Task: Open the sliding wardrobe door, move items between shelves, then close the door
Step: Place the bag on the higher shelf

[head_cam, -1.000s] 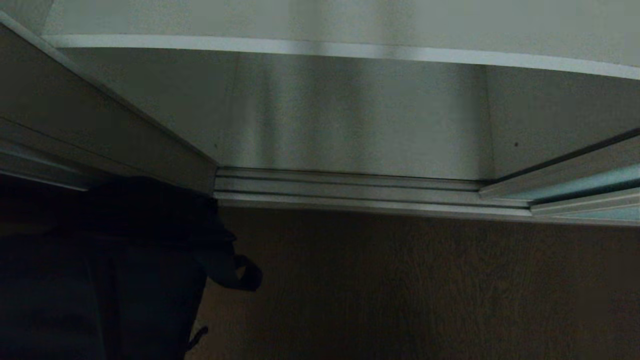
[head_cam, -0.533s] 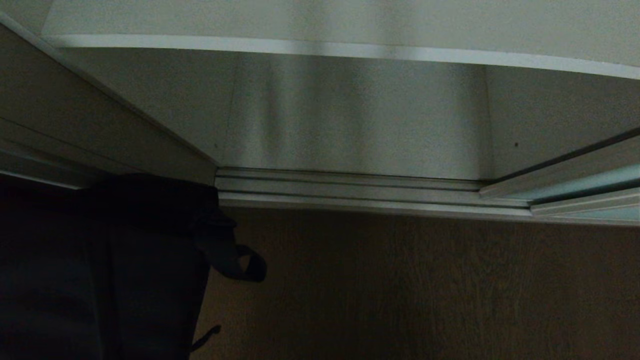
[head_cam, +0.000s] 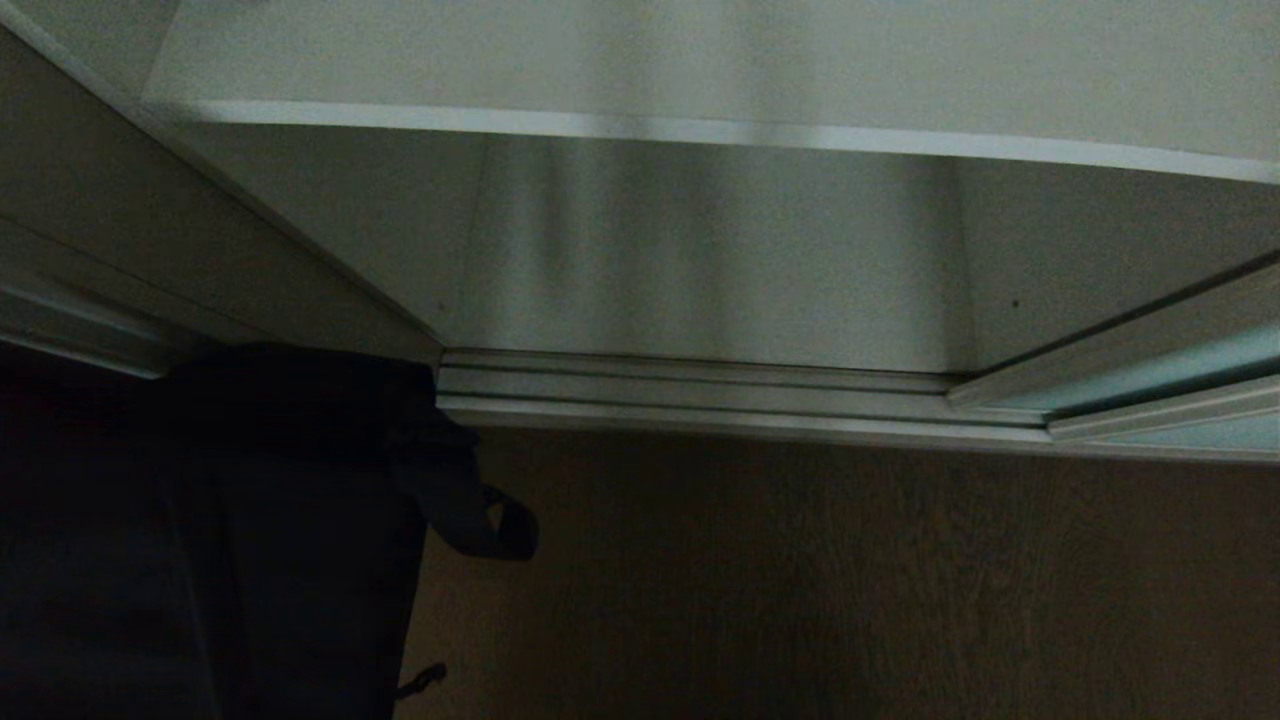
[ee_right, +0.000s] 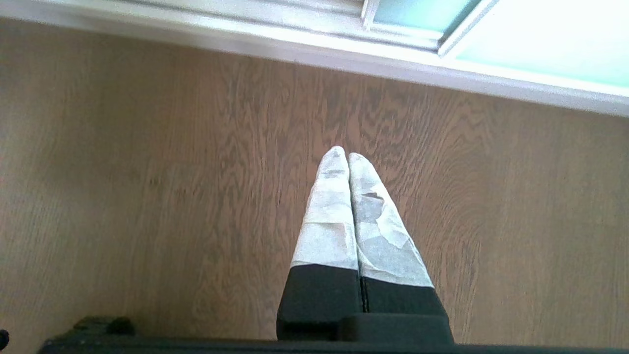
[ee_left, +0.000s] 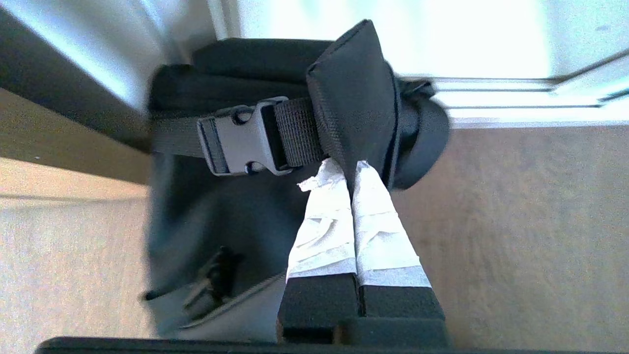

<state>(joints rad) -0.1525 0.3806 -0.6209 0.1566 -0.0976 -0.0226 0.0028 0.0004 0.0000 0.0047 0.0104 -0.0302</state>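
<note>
The left gripper (ee_left: pixel 353 167) is clamped on a padded strap of the black bag (ee_left: pixel 221 216), which hangs just outside the open wardrobe; the right gripper (ee_right: pixel 348 156), closed and empty, is parked over the wood floor (ee_right: pixel 147 172). The sliding wardrobe door (head_cam: pixel 1170 372) stands at the right, and 1 shelf (head_cam: pixel 700 60) lies above. Raise the bag clear of the shelf's front edge before moving inward, so the buckle (ee_left: pixel 241 142) does not snag.

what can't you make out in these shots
- Head view: the left end effector itself is out of frame; only the left wrist view shows the left end effector shut on the bag's padded flap.
- Head view: most of the sliding wardrobe door is cut off by the right edge.
- Head view: the right end effector is out of frame.
- Shelf: its back part is cut off by the top edge.
</note>
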